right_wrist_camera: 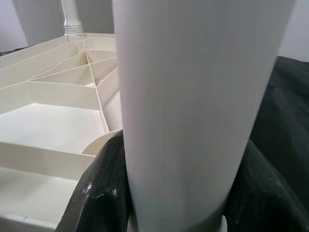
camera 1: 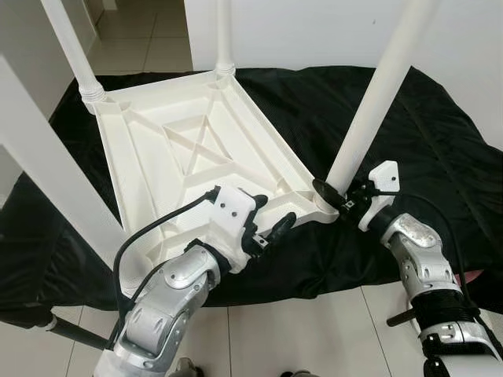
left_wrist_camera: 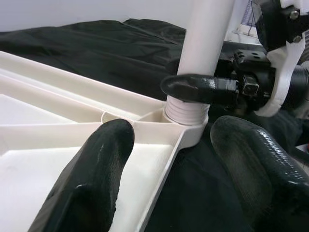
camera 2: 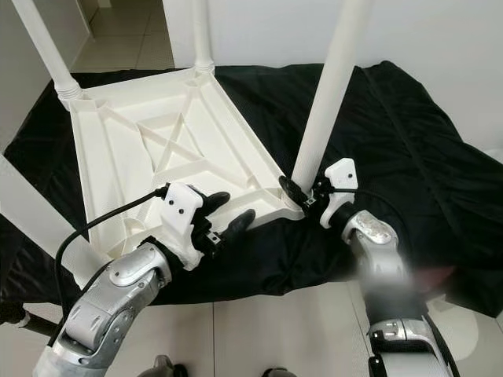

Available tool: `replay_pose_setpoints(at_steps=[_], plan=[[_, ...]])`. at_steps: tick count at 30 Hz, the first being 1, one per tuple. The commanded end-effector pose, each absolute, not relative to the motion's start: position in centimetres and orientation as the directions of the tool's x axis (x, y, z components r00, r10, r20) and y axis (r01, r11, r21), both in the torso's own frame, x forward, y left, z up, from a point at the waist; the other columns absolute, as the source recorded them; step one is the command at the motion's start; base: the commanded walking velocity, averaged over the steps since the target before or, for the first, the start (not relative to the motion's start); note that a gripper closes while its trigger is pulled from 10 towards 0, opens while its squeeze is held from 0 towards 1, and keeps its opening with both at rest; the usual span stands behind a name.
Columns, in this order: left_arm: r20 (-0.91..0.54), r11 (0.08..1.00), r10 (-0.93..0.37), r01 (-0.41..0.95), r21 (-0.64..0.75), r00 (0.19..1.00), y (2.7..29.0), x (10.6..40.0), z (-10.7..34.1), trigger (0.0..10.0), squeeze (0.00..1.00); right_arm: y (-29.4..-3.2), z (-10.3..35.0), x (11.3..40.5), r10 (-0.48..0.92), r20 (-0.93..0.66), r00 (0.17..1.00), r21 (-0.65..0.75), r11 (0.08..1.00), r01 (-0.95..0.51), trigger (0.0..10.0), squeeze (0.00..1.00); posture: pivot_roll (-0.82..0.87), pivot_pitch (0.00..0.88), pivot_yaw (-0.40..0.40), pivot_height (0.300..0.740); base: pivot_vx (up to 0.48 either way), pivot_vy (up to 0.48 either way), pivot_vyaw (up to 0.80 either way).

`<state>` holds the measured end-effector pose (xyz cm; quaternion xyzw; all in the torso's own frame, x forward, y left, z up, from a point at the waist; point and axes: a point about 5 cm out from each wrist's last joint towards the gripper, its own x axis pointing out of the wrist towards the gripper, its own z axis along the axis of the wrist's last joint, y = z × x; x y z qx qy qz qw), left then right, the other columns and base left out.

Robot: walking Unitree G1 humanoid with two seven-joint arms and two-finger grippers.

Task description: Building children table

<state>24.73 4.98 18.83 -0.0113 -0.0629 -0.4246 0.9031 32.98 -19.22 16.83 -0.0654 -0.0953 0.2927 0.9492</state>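
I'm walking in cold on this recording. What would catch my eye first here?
A white children's table top lies upside down on a black cloth, its white legs standing up from the corners. The right gripper clasps the near-right leg at its base. The left gripper hovers open over the table's near edge.

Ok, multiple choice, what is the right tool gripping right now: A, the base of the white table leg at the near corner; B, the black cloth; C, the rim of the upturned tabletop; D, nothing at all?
A: the right tool is closed around the bottom of the white table leg, just above its corner socket, and the right wrist view shows a black finger on each side of that leg.
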Motion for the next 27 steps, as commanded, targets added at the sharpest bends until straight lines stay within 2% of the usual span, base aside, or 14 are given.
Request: replay_pose_setpoints(at_steps=[1,6,8,9,10,13,14,15,17,18,20,22,27], plan=[[0.108,0.686,-0.725,0.727,0.029,0.680,5.1,24.8,18.3,10.0,0.00,-19.2,16.1,32.7,0.557,0.117,0.822,-0.166,0.827,-0.537,10.0,0.00,-0.02,0.056,0.016,0.740,0.000,0.000,0.00],[0.098,0.688,-0.724,0.725,0.027,0.683,5.0,24.7,17.8,10.0,0.00,-19.0,15.6,32.4,0.510,0.113,0.852,-0.139,0.858,-0.495,10.0,0.00,-0.02,0.050,0.021,0.740,0.000,0.000,0.00],[0.094,0.690,-0.722,0.723,0.023,0.686,5.0,24.7,17.6,10.0,0.00,-18.5,15.0,32.1,0.423,0.085,0.902,-0.118,0.903,-0.412,10.0,0.00,-0.03,0.044,0.022,0.740,0.000,0.000,0.00],[0.094,0.690,-0.722,0.723,0.023,0.686,5.0,24.7,17.6,10.0,0.00,-18.5,15.0,32.1,0.423,0.085,0.902,-0.118,0.903,-0.412,10.0,0.00,-0.03,0.044,0.022,0.740,0.000,0.000,0.00],[0.086,0.695,-0.718,0.718,0.030,0.691,5.1,24.8,17.5,10.0,0.00,-18.1,14.7,31.9,0.358,0.078,0.930,-0.085,0.932,-0.352,10.0,0.00,-0.03,0.041,0.022,0.740,0.000,0.000,0.00],[0.084,0.702,-0.711,0.712,0.031,0.698,5.2,24.9,17.4,10.0,0.00,-17.6,14.4,31.5,0.296,0.070,0.953,-0.060,0.955,-0.292,10.0,0.00,-0.03,0.040,0.021,0.740,0.000,0.000,0.00],[0.078,0.713,-0.701,0.700,0.042,0.709,5.3,25.1,17.2,10.0,0.00,-17.1,14.0,31.1,0.219,0.058,0.974,-0.024,0.976,-0.218,10.0,0.00,-0.03,0.038,0.019,0.740,0.000,0.000,0.00],[0.078,0.713,-0.701,0.700,0.042,0.709,5.3,25.1,17.2,10.0,0.00,-17.1,14.0,31.1,0.219,0.058,0.974,-0.024,0.976,-0.218,10.0,0.00,-0.03,0.038,0.019,0.740,0.000,0.000,0.00],[0.071,0.721,-0.693,0.692,0.039,0.717,5.4,25.3,17.0,10.0,0.00,-16.2,13.3,30.2,0.074,0.049,0.996,0.014,0.997,-0.075,10.0,0.00,-0.03,0.032,0.020,0.740,0.000,0.000,0.00],[0.071,0.721,-0.693,0.692,0.039,0.717,5.4,25.3,17.0,10.0,0.00,-16.2,13.3,30.2,0.074,0.049,0.996,0.014,0.997,-0.075,10.0,0.00,-0.03,0.032,0.020,0.740,0.000,0.000,0.00],[0.070,0.720,-0.694,0.694,0.036,0.716,5.3,25.3,16.9,10.0,0.00,-15.5,12.7,29.5,-0.045,0.030,0.999,0.040,0.998,0.043,10.0,0.00,-0.04,0.026,0.021,0.740,0.000,0.000,0.00],[0.071,0.719,-0.694,0.694,0.041,0.716,5.3,25.3,16.9,10.0,0.00,-15.2,12.5,29.2,-0.088,0.023,0.996,0.055,0.995,0.087,10.0,0.00,-0.03,0.016,0.021,0.740,0.000,0.000,0.00],[0.092,0.716,-0.697,0.697,0.036,0.711,5.2,25.3,17.1,10.0,0.00,-14.5,12.3,29.2,-0.135,0.009,0.991,0.058,0.989,0.134,10.0,0.00,-0.03,0.004,0.021,0.740,0.000,0.000,0.00]])
